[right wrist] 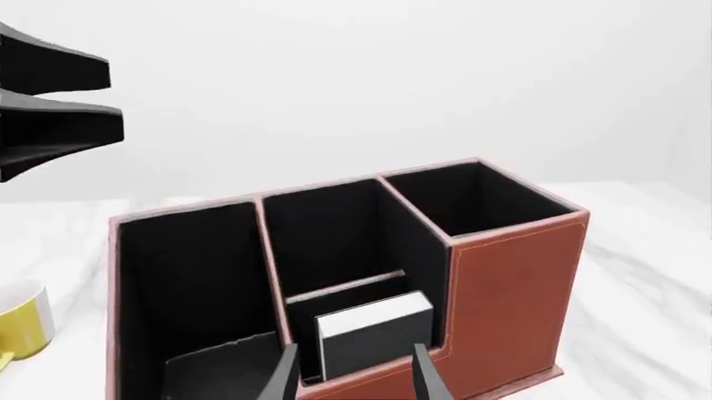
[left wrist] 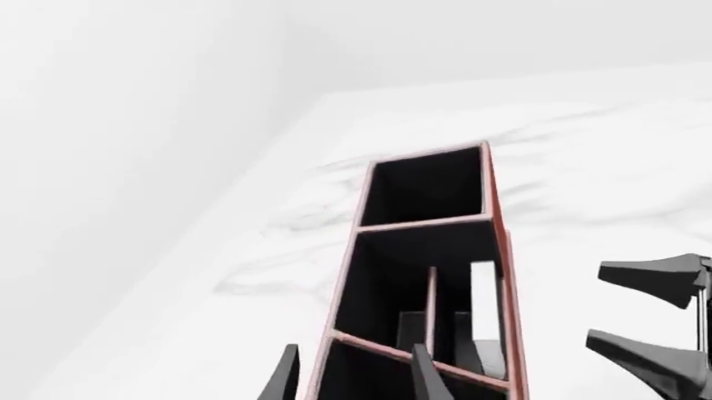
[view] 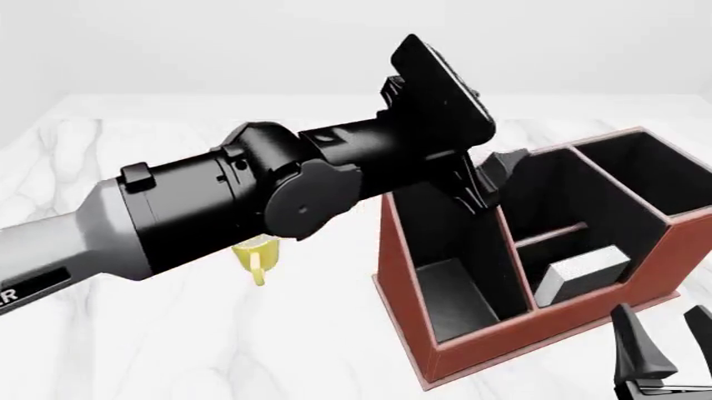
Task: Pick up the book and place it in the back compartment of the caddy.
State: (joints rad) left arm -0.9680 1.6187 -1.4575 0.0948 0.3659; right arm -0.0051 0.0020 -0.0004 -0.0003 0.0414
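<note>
The red-brown caddy (view: 489, 350) stands at the right. The black book (view: 584, 271), white page edges up, rests inside the small cell with the low outer wall, the front compartment (view: 543, 262), on the low-wall side of the thin crossbar. It also shows in the right wrist view (right wrist: 373, 329) and the left wrist view (left wrist: 482, 296). My left gripper (view: 489, 179) is open and empty, high over the caddy's middle. My right gripper (view: 668, 354) is open and empty, just outside the low wall, facing the book.
A yellow mug (view: 256, 258) stands on the marble table left of the caddy, partly hidden by my left arm (view: 256, 200). The caddy's long narrow cell (view: 456, 292) and its big tall-walled cell (view: 651, 171) hold nothing visible.
</note>
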